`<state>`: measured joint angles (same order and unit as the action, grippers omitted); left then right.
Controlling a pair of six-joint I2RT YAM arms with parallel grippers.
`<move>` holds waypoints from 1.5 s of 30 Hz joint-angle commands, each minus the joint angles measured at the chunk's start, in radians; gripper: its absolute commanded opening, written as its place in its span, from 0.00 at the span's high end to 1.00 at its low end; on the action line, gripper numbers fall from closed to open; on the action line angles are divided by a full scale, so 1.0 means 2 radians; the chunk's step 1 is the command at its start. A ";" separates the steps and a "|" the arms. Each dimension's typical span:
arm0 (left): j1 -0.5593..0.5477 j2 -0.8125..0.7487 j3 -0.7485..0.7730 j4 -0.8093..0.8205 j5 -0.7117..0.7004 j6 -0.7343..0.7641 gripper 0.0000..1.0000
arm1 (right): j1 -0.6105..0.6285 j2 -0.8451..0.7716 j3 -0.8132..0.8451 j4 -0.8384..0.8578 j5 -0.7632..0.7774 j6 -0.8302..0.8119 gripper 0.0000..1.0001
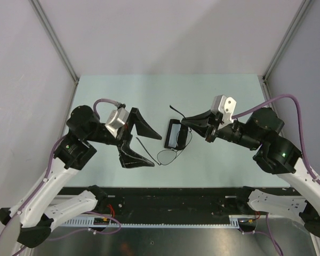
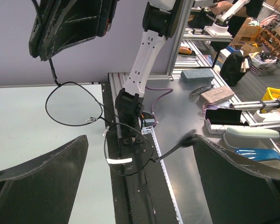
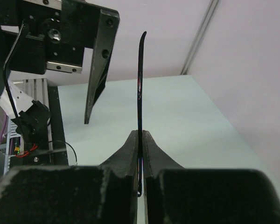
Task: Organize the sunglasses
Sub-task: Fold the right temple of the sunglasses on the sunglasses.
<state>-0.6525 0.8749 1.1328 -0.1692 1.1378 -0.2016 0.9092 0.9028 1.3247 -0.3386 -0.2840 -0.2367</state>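
The sunglasses (image 1: 168, 156) are thin dark wire frames with see-through lenses, near the table's front middle. My right gripper (image 1: 185, 120) is shut on one temple arm (image 3: 140, 84), which sticks up out of the closed fingers (image 3: 130, 149). In the left wrist view the two round lenses (image 2: 128, 149) hang below that grip over the table's front edge. The other temple arm (image 2: 175, 145) reaches toward the right finger (image 2: 233, 172) of my left gripper (image 2: 140, 140). My left gripper (image 1: 157, 151) stands wide open around the tip of that free temple arm, with nothing gripped.
A black oblong case (image 1: 175, 134) with a pale inside lies just behind the glasses, under the right gripper. The black rail (image 1: 165, 194) runs along the table's near edge. Grey walls close in the left, right and back sides.
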 commanded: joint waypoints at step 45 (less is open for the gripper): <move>-0.015 0.016 -0.006 0.009 -0.099 0.007 0.00 | 0.010 0.025 0.019 0.072 -0.082 0.011 1.00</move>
<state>-0.6765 0.9638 1.1244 -0.1684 1.0462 -0.2008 0.9222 0.9718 1.3247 -0.2489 -0.4816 -0.2287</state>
